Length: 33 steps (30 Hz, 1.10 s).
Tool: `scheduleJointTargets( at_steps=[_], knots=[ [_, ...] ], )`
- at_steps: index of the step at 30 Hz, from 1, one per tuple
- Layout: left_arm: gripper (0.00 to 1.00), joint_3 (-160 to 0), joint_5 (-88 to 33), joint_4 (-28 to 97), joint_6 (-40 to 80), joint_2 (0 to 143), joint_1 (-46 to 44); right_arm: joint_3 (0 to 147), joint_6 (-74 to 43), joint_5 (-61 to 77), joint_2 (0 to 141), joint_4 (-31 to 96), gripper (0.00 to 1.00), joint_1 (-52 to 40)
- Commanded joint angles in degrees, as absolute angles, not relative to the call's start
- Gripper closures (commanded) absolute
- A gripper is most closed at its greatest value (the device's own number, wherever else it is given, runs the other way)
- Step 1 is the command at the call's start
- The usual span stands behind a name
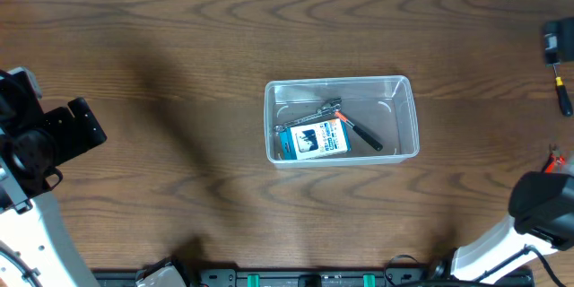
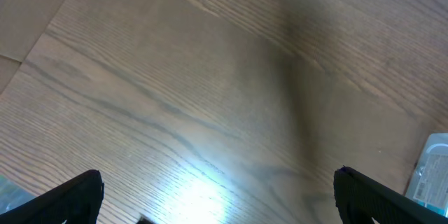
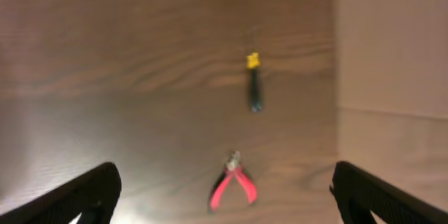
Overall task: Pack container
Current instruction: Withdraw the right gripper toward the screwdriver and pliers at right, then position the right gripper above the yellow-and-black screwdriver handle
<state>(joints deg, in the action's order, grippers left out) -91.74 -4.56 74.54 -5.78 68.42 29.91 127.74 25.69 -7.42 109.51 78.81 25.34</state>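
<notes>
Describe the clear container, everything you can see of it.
The container is a clear, see-through plastic tub, rectangular with rounded corners and a rimmed edge. It sits upright with no lid on it, flat on the wooden table near its middle, long side running left to right. Inside lie a blue-and-white box, a grey metal tool and a black-handled tool with some orange on it. Nothing else touches it.

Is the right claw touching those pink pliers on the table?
Apart. Right wrist view: bare table shows between the pink pliers and each finger of the open right gripper.
</notes>
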Motion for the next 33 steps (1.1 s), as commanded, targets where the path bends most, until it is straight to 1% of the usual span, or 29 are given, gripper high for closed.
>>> scheduleJointTargets(
  at_steps=[1,3,5,8,11,17,22,26,28,31,33],
  knots=[
    [0.02,-92.4,-5.0,74.5,-5.1,68.6,30.2,128.0,31.0,-4.0,110.9,75.7,0.01,31.2],
    [0.02,-92.4,-5.0,74.5,-5.1,68.6,30.2,128.0,30.9,-1.8,111.9,74.3,0.01,34.3],
    [0.02,-92.4,-5.0,74.5,-5.1,68.6,30.2,128.0,30.9,3.1,113.5,74.2,0.01,37.6],
    [0.02,-92.4,-5.0,74.5,-5.1,68.6,30.2,128.0,30.9,11.5,116.7,75.8,0.01,42.1],
    [0.02,-92.4,-5.0,74.5,-5.1,68.6,30.2,128.0,30.9,14.9,119.8,78.1,0.01,44.6],
    [0.02,-92.4,-5.0,74.5,-5.1,68.6,30.2,128.0,31.9,11.9,126.3,82.9,0.01,45.7],
    [0.02,-92.4,-5.0,74.5,-5.1,68.6,30.2,128.0,32.9,5.8,131.6,83.4,0.01,45.0],
    [0.02,-92.4,-5.0,74.5,-5.1,68.6,30.2,128.0,32.9,4.4,134.4,83.3,0.01,44.6],
    [0.02,-92.4,-5.0,74.5,-5.1,68.6,30.2,128.0,32.8,2.9,135.5,82.2,0.01,44.6],
    [0.02,-92.4,-5.0,74.5,-5.1,68.6,30.2,128.0,29.1,-1.4,136.1,78.5,0.01,44.4],
    [0.02,-92.4,-5.0,74.5,-5.1,68.6,30.2,128.0,29.2,-1.5,136.1,77.0,0.01,44.1]
  ],
)
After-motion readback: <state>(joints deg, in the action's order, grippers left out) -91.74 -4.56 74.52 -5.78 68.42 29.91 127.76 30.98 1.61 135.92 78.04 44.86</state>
